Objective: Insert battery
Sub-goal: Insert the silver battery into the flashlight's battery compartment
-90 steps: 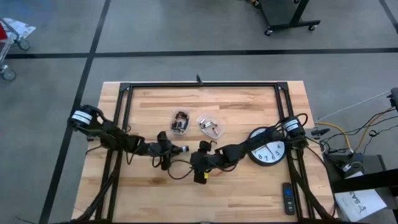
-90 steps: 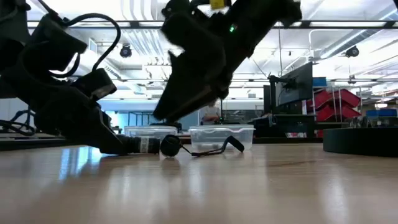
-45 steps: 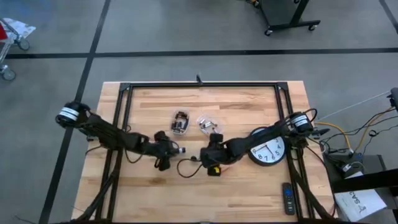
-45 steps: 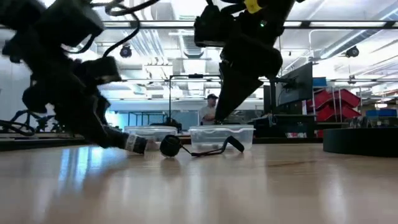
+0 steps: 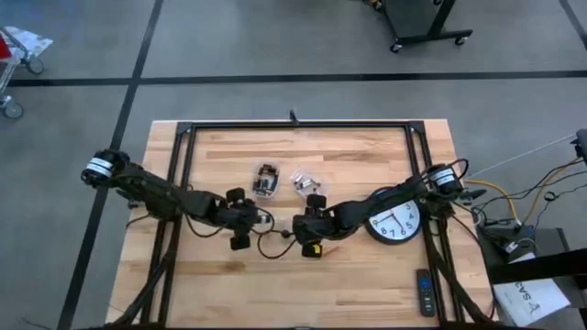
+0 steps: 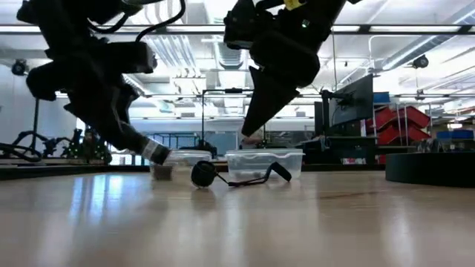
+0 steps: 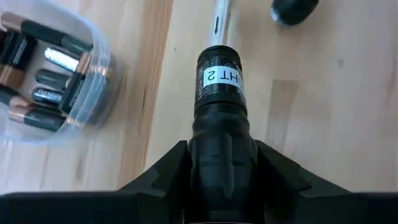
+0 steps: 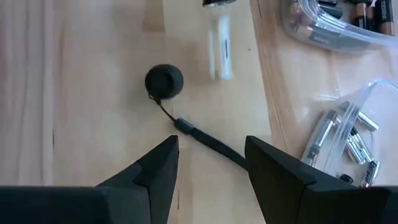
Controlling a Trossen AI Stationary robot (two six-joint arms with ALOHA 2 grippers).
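Left end effector (image 7: 217,155) is pinching a black flashlight (image 7: 219,87), its white label facing the wrist camera, holding it tilted just above the wooden surface (image 5: 367,275) near the middle. A loose silver battery (image 8: 222,46) is lying on the surface just ahead of the flashlight's open end. Batteries are sitting in a clear tub (image 7: 46,74) beside it; more are in a second tub (image 8: 348,143). Right end effector (image 8: 208,168) is hovering with fingers (image 8: 155,174) spread, gripping nothing, over a round black cap (image 8: 164,81) and its cord (image 8: 208,143). A wall clock (image 5: 396,220) is lying under the right arm.
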